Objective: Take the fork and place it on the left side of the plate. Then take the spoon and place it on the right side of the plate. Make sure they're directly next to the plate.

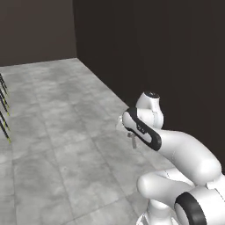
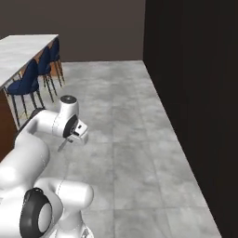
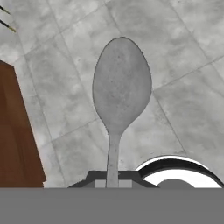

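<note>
Jaws clamping narrow on the spoon (image 3: 121,92) handle; gripper (image 3: 113,181) sitting at bottom centre of hand view, bowl sticking up mid-frame over grey floor tiles (image 3: 183,57). Brown cabinet side (image 3: 15,140) showing at left edge.

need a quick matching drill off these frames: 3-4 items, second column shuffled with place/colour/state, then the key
Items
1. small grey metallic spoon
2. two-finger gripper
3. navy blue bar stools
4. grey tiled floor

Descriptions
A. lined up along the white-topped counter
B. shut on a thin handle
C. held up in the air, bowl pointing away from the hand
D. spread out beneath the arm

Pairs: 1-C, 2-B, 3-A, 4-D
</note>
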